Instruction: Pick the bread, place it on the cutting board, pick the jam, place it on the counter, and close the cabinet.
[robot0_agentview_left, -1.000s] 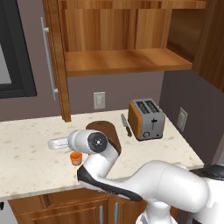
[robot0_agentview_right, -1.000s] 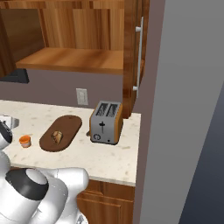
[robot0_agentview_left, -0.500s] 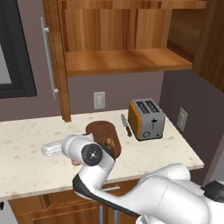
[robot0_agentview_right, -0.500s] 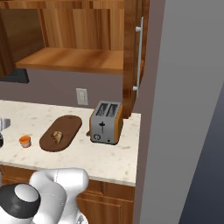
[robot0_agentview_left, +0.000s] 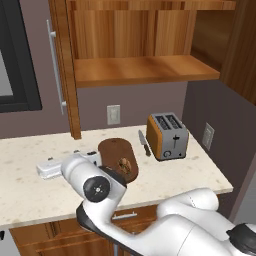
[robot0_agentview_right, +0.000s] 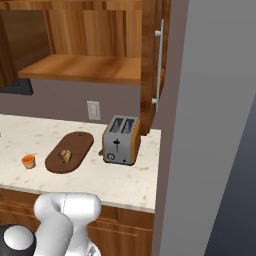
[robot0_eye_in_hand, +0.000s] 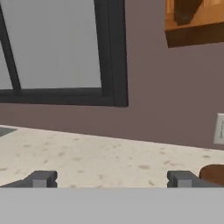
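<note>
The bread (robot0_agentview_right: 65, 155) lies on the dark oval cutting board (robot0_agentview_right: 70, 151), and both also show in the left base view as bread (robot0_agentview_left: 125, 164) on cutting board (robot0_agentview_left: 114, 150). The orange jam (robot0_agentview_right: 28, 161) stands on the counter (robot0_agentview_right: 125, 175) left of the board. My gripper (robot0_agentview_left: 42, 170) hovers low over the counter (robot0_agentview_left: 30, 190), left of the board and pointing at the back wall. In the hand view the gripper (robot0_eye_in_hand: 113, 179) is open with nothing between its fingertips (robot0_eye_in_hand: 41, 178). The cabinet stands open, its doors (robot0_agentview_left: 64, 70) (robot0_agentview_right: 149, 65) swung out over an empty shelf (robot0_agentview_left: 140, 70).
A toaster (robot0_agentview_left: 167, 135) stands right of the board, with a knife (robot0_agentview_left: 144, 143) between them. A dark-framed window (robot0_eye_in_hand: 57, 52) fills the wall ahead of the hand. A wall outlet (robot0_agentview_left: 113, 114) sits behind the board. A grey wall (robot0_agentview_right: 210, 125) ends the counter on the right.
The hand has slid left and a little lower over the counter, away from the jam. The wrist has moved left and now covers the jam in the left base view. The jaws stayed open.
</note>
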